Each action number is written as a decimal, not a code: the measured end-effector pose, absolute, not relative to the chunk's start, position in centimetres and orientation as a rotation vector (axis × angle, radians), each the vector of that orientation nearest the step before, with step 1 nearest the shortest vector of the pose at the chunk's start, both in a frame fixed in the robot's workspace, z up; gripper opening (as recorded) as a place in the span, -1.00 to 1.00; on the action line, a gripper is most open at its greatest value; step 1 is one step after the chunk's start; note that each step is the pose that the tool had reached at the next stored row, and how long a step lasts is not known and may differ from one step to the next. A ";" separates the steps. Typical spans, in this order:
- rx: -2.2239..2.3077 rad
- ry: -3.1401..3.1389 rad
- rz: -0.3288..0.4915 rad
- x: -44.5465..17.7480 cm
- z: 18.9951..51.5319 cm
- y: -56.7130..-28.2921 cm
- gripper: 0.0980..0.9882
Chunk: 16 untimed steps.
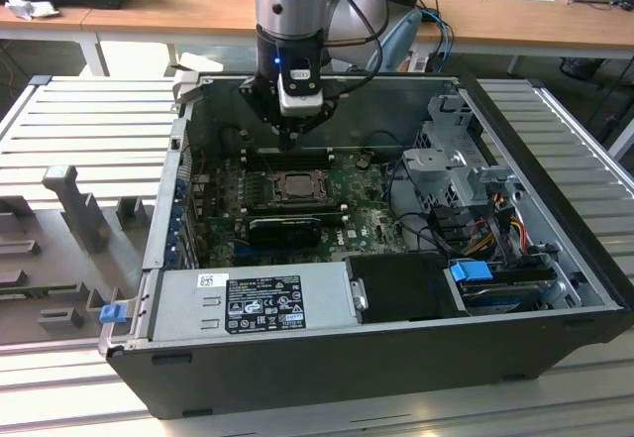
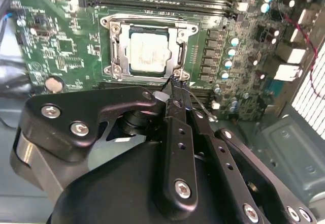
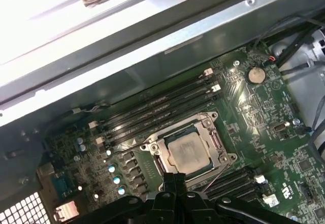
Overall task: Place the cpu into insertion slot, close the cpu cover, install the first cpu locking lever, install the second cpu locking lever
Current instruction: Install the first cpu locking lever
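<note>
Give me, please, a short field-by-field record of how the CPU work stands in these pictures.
cpu: lies flat in the insertion slot, its top showing through the window
cpu cover: down over the cpu's edges
gripper: shut, tips in the air above the board, clear of the insertion slot and the cpu cover
thin wire: runs off from a corner of the insertion slot; whether it is a latched lever, cannot tell
setting: green board inside an open computer case
</note>
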<state>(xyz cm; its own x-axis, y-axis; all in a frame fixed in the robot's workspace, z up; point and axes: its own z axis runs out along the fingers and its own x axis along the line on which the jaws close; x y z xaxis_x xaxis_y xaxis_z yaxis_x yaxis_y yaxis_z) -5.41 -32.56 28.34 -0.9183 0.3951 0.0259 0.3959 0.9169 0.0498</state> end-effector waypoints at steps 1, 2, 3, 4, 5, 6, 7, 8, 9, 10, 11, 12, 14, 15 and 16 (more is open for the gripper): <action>-0.608 -3.065 -0.084 -5.4 28.3 -32.6 -0.98; -0.575 -3.071 -0.084 -5.4 28.3 -32.6 -0.98; -0.553 -3.075 -0.084 -5.4 28.3 -32.6 -0.98; -0.537 -3.077 -0.084 -5.4 28.3 -32.6 -0.98; -0.514 -3.081 -0.084 -5.4 28.3 -32.6 -0.98; -0.500 -3.083 -0.084 -5.4 28.3 -32.6 -0.98; -0.478 -3.086 -0.083 -5.4 28.3 -32.6 -0.98; -0.459 -3.089 -0.083 -5.4 28.3 -32.6 -0.98; -0.438 -3.091 -0.083 -5.5 28.3 -32.6 -0.98; -0.421 -3.093 -0.083 -5.5 28.3 -32.6 -0.98; -0.372 -3.099 -0.083 -5.5 28.2 -32.6 -0.98; -0.339 -3.102 -0.082 -5.5 28.2 -32.6 -0.98; -0.269 -3.108 -0.081 -5.5 28.2 -32.6 -0.98; -0.241 -3.110 -0.081 -5.5 28.2 -32.6 -0.98; -0.213 -3.111 -0.081 -5.5 28.2 -32.6 -0.98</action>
<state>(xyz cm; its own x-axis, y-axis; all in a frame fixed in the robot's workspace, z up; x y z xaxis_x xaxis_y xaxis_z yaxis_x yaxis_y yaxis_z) -5.46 -32.56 28.16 -0.9904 0.1358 0.0255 0.1369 0.9893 0.0503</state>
